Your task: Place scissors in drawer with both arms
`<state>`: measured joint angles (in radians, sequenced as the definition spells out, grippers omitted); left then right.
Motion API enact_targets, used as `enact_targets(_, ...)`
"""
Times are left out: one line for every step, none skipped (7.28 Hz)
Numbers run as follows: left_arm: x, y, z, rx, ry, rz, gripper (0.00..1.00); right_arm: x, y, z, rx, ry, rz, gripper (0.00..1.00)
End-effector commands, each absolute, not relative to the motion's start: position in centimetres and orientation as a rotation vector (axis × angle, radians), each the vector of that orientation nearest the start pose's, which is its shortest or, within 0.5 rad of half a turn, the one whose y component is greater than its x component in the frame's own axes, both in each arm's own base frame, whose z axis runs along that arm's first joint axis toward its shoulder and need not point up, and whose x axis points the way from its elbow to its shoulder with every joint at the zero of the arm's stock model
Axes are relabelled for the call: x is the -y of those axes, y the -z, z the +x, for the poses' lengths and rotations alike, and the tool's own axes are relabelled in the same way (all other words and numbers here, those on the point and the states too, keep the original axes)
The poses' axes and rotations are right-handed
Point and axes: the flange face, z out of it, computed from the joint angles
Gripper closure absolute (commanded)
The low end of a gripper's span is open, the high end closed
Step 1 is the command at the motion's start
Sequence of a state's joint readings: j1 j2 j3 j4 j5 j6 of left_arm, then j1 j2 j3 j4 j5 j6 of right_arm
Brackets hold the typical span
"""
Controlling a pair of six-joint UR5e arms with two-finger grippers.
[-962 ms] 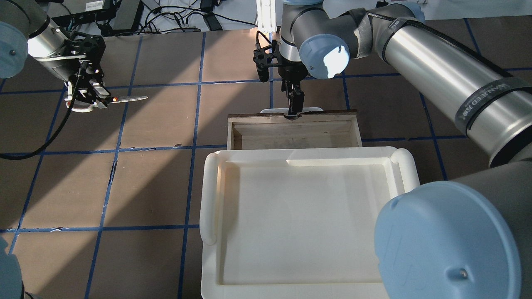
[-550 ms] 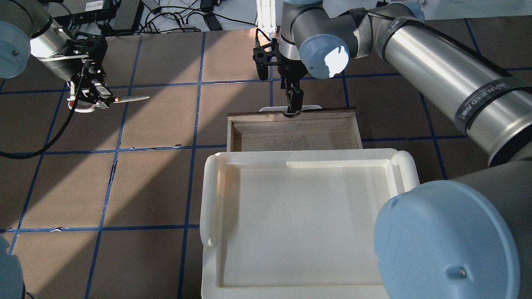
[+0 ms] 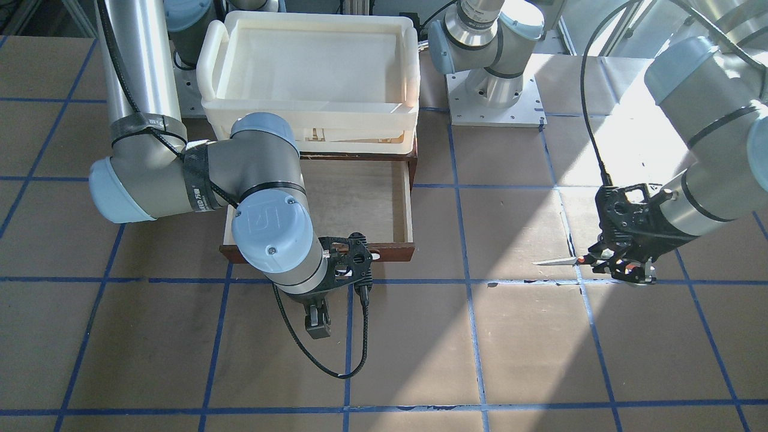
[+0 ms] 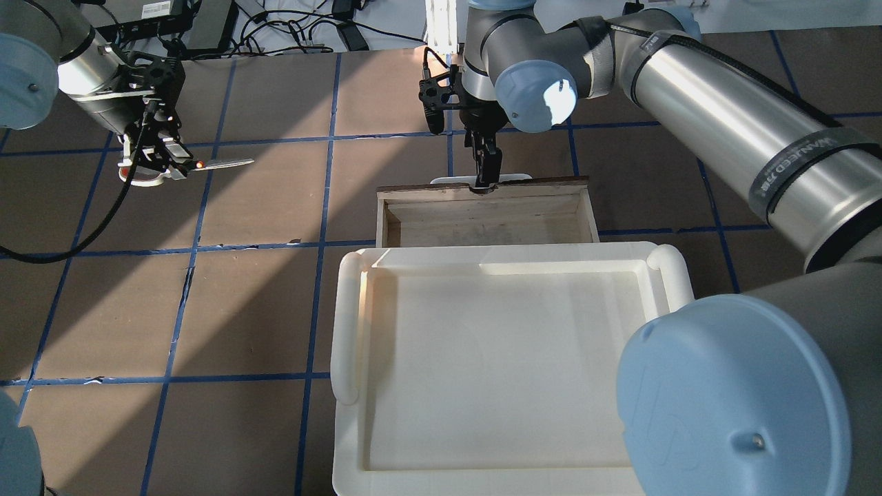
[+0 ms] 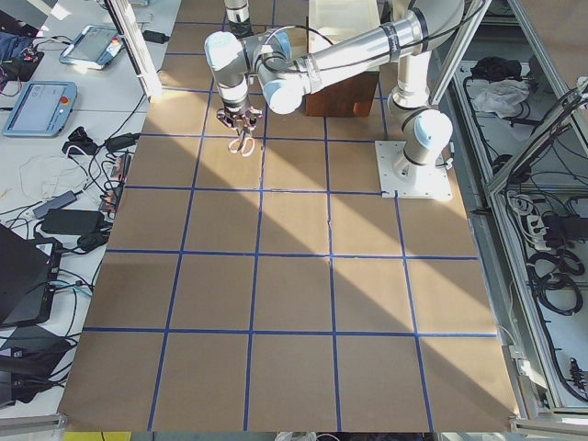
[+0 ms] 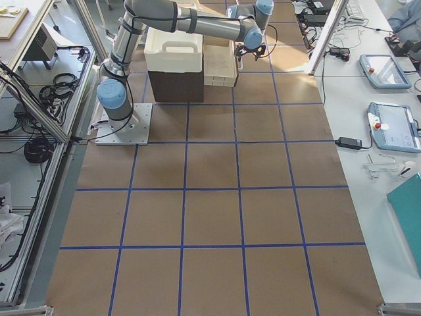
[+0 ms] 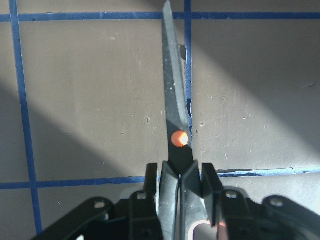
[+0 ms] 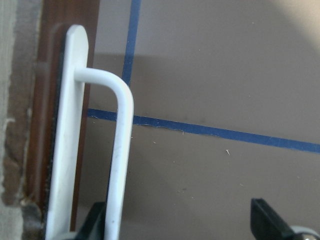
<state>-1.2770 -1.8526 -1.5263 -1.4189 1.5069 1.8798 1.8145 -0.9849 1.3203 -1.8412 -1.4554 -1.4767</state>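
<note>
1. Left gripper (image 7: 181, 175): clamped on the scissors (image 7: 175, 120) just behind the orange pivot dot. Blades together, tips pointing toward the drawer (image 4: 544, 186).
2. Scissors location: carried clear of the table (image 4: 262, 310), well apart from the drawer, out to the side of it where the robot's left arm works. Not yet above the drawer.
3. Right gripper (image 4: 486, 176): stationed at the drawer's front edge with jaws spread. White bar handle (image 8: 120, 150) between the fingers (image 8: 267, 222), close against one and well apart from the other. No squeeze on the bar to be seen.
4. Drawer: drawn out from beneath the cream tray (image 4: 348, 324), pale plywood inside exposed to the overhead view. No scissors inside.
5. Judged complete: scissors picked up and held securely; drawer opened far enough, by appearance, to accept them.
6. Judged outstanding: carry the scissors across to a point over the drawer's inside, lower them in, release. Roughly half done on that reckoning, with the transfer itself not yet begun.
7. Point to watch: long blades to be brought past the drawer's side wall without catching it.
</note>
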Motion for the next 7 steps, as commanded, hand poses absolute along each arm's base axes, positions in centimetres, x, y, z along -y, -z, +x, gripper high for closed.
enact_targets(60.6,-37.1,3.7,2.132,-0.028,-2.159,1.0,64.3,-28.7,30.7,-1.976,0.037,-2.257,0.0)
enact_targets(60.6,-37.1,3.5,2.13,-0.032,-2.16,1.0,64.4,-29.0,30.4,-1.991,0.046,-2.243,0.0)
enact_targets(60.5,-37.3,3.2,2.14,-0.028,-2.158,1.0,64.3,-30.1,30.3,-2.029,0.084,-2.184,0.0)
enact_targets(60.4,-37.7,2.2,2.152,-0.035,-2.15,1.0,64.1,-31.5,30.1,-2.055,0.115,-2.157,0.0)
enact_targets(60.3,-38.1,0.8,2.164,-0.034,-2.146,1.0,63.8,-33.2,29.7,-2.078,0.135,-2.145,0.0)
enact_targets(60.3,-38.3,-1.1,2.186,-0.042,-2.118,1.0,63.1,-35.3,29.2,-2.122,0.145,-2.104,0.0)
enact_targets(60.1,-38.5,-3.8,2.198,-0.043,-2.107,1.0,61.9,-38.8,28.1,-2.27,0.159,-1.974,0.0)
